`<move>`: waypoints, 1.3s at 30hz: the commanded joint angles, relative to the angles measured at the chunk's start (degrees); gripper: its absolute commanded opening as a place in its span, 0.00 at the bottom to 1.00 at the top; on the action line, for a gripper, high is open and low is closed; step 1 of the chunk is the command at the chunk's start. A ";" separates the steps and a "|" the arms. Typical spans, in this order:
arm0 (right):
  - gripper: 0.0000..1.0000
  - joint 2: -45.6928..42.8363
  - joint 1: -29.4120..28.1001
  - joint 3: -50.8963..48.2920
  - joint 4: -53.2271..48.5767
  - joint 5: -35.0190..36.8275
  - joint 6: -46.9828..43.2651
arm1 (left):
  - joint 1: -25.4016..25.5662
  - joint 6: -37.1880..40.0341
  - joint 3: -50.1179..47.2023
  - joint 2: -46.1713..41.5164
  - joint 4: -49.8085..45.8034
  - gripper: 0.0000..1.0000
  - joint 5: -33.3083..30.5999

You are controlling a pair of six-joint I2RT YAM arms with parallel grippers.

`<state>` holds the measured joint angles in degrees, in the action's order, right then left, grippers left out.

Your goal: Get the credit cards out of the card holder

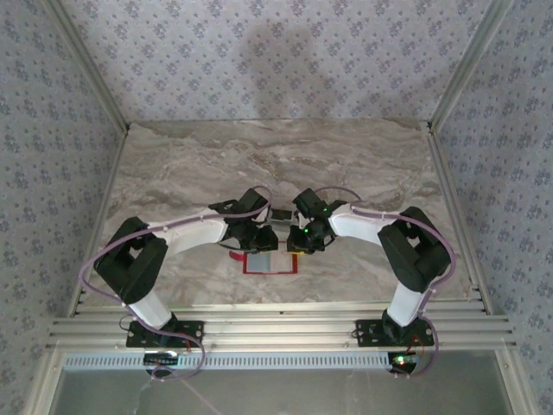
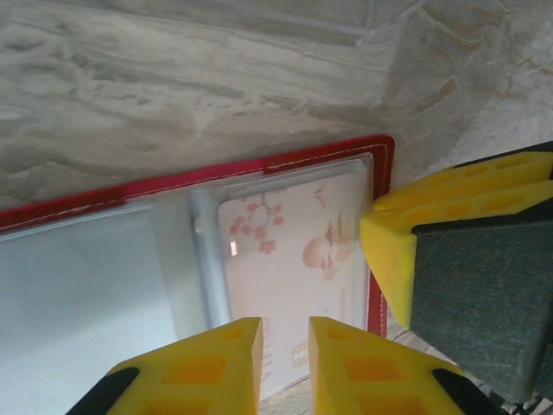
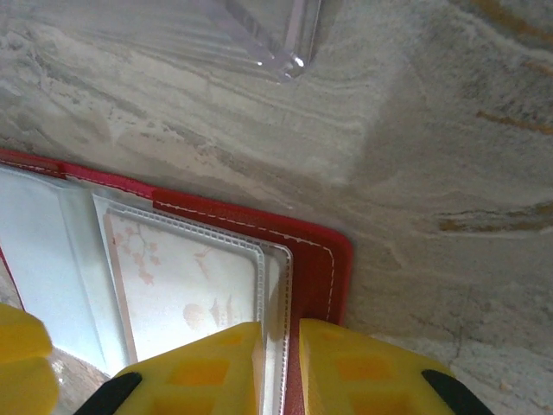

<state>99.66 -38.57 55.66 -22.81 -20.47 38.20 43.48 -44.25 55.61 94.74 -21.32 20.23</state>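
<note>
My left gripper [image 2: 285, 346], jaws a slit apart, straddles the near end of the card [image 2: 294, 242], which runs far; my right gripper [image 3: 279, 346], likewise, sits on the holder [image 3: 324, 268] at its right edge.

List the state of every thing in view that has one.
card holder: open, flat on the table.
credit card: inside its clear pocket, not out.
clear plastic box: loose on the table, beyond the holder.
left gripper: jaws narrow, astride the card's edge; grip unclear.
right gripper: jaws narrow, astride the pocket's edge; grip unclear.
</note>
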 commanded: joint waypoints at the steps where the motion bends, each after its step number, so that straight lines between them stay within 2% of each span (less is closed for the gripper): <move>1: 0.20 1.32 -0.37 0.09 0.01 -0.66 0.74 | -0.29 -1.24 -0.77 1.30 3.71 0.22 3.56; 24: 0.20 0.81 -0.28 -0.55 -0.76 0.60 0.58 | -0.36 0.53 -0.08 4.62 0.14 0.21 1.20; 33: 0.27 0.76 -0.19 -0.73 -1.00 0.78 0.56 | -0.34 2.53 0.97 4.49 -4.15 0.21 -2.04; 39: 0.27 0.85 -0.13 -0.75 -1.10 0.85 0.53 | -0.40 2.86 1.33 3.33 -5.43 0.21 -3.25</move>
<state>99.72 -38.57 55.66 -22.41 -20.67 38.37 43.48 -42.54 55.46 98.74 -22.98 19.25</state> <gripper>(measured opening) 0.271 0.212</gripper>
